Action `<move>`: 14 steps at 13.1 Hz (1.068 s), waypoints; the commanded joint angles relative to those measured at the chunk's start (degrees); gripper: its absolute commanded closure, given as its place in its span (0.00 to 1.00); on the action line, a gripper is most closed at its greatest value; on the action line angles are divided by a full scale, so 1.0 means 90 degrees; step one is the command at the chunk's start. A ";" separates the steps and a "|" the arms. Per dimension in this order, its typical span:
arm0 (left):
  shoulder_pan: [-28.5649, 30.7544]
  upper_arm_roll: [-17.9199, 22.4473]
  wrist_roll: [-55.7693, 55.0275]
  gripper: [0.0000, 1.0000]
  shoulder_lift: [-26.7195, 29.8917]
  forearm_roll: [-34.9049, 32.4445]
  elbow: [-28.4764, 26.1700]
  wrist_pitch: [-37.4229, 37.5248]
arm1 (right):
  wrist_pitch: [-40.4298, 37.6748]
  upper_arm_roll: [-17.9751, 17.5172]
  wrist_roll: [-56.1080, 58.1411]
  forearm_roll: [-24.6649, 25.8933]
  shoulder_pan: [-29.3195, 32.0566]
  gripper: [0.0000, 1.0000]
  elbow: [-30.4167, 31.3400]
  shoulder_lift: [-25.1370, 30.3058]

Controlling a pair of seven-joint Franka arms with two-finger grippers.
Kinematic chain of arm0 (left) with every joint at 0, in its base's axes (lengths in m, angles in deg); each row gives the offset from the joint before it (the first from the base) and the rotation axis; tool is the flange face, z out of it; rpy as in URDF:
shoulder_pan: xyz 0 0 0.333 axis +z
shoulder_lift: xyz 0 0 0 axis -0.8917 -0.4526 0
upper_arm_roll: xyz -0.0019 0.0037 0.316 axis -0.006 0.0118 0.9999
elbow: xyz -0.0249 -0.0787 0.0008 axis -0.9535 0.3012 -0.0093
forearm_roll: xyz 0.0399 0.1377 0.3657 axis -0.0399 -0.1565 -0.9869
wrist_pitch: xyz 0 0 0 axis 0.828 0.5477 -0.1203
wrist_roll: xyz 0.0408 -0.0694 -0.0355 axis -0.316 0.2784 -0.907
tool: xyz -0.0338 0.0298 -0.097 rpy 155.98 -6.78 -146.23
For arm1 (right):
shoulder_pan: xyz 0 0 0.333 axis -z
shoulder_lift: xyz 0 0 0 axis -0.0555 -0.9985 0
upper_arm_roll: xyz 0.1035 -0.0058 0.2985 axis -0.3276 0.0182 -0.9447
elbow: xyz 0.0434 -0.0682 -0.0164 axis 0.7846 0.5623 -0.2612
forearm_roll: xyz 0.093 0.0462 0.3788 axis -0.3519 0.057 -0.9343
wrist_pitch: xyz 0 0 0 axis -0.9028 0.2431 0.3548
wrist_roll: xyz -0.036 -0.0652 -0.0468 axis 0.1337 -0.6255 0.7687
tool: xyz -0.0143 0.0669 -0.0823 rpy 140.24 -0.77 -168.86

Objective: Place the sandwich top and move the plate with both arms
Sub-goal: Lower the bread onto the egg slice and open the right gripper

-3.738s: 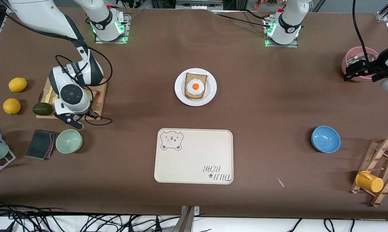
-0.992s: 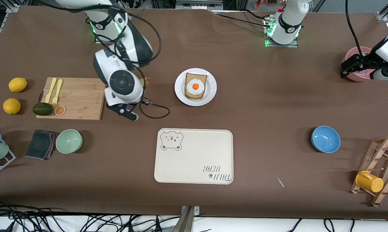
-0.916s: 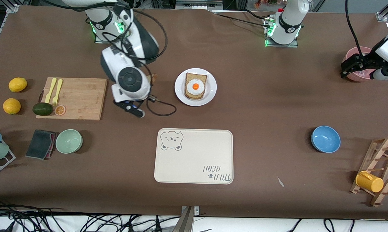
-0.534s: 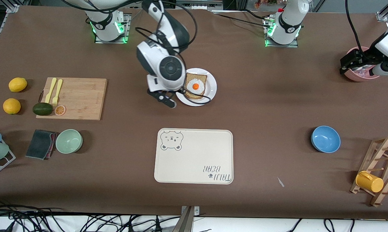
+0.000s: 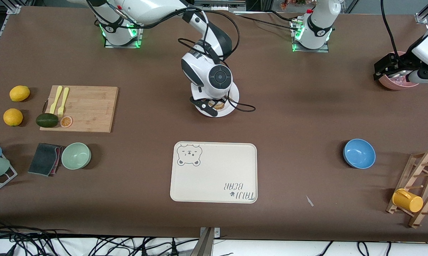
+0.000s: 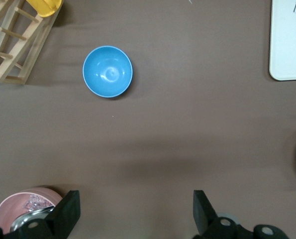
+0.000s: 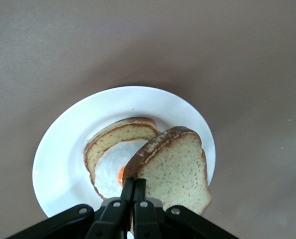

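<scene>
The white plate [image 7: 63, 159] holds a bread slice topped with a fried egg [image 7: 119, 133]. My right gripper [image 7: 134, 181] hangs over this plate, shut on the crust edge of the sandwich top [image 7: 180, 169]. The light brown slice is tilted above the egg slice and covers part of it. In the front view the right arm's wrist [image 5: 214, 76] hides most of the plate [image 5: 234, 103]. My left gripper [image 5: 384, 67] waits over the pink bowl at the left arm's end of the table. Its fingers [image 6: 68, 211] are open with nothing between them.
A cream bear tray [image 5: 214, 172] lies nearer the front camera than the plate. A blue bowl [image 5: 359, 153], a pink bowl [image 5: 395, 81] and a wooden rack with a yellow cup [image 5: 418, 188] are at the left arm's end. A cutting board [image 5: 82, 108] and green bowl [image 5: 75, 155] are at the right arm's end.
My right arm has carried the sandwich top from the cutting board to over the plate. The left arm has hardly moved.
</scene>
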 commanded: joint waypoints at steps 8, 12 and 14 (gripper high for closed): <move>0.0095 0.0026 0.0001 0.00 -0.0045 0.0389 0.0100 0.0154 | 0.0426 0.0098 -0.0142 0.0276 -0.0154 0.00 -0.0241 -0.0260; 0.0114 -0.0072 -0.0009 0.00 -0.0055 0.0368 0.0198 0.0164 | 0.0436 0.0098 -0.0113 0.0297 -0.0125 0.00 -0.0280 -0.0182; 0.0114 -0.0072 -0.0009 0.00 -0.0055 0.0368 0.0188 0.0164 | 0.0319 0.0137 -0.0026 0.0307 -0.0057 0.00 -0.0281 -0.0046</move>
